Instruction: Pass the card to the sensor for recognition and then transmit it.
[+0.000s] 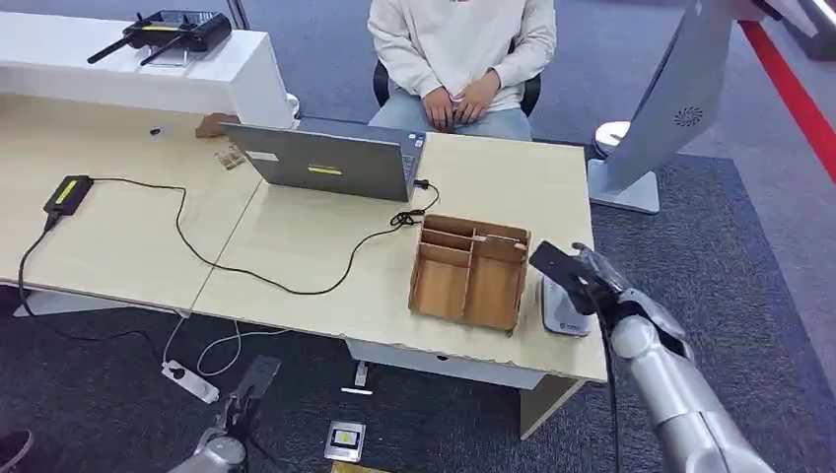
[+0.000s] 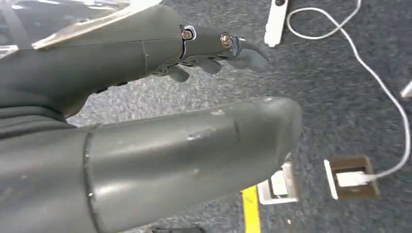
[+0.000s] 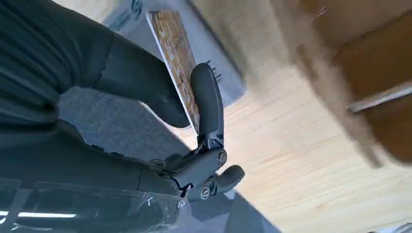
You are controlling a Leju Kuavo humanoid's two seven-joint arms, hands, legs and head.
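My right hand (image 1: 599, 284) pinches a thin card (image 1: 550, 262) between thumb and finger, just above the small white sensor pad (image 1: 564, 315) at the table's front right corner. Up close, the card (image 3: 176, 54) shows a brown patterned face, with the thumb on one side and a dark finger (image 3: 208, 99) on the other. The pale sensor (image 3: 127, 16) lies just beyond it. My left hand (image 1: 233, 422) hangs low in front of the table edge. Its fingers (image 2: 214, 54) are loosely extended over the carpet and hold nothing.
A cardboard organiser box (image 1: 471, 272) stands right beside the sensor. A grey laptop (image 1: 330, 163) with a black cable sits mid-table, and a person is seated behind it. A white stand (image 1: 651, 128) rises at the right. A power strip (image 1: 190, 380) and cables lie on the carpet.
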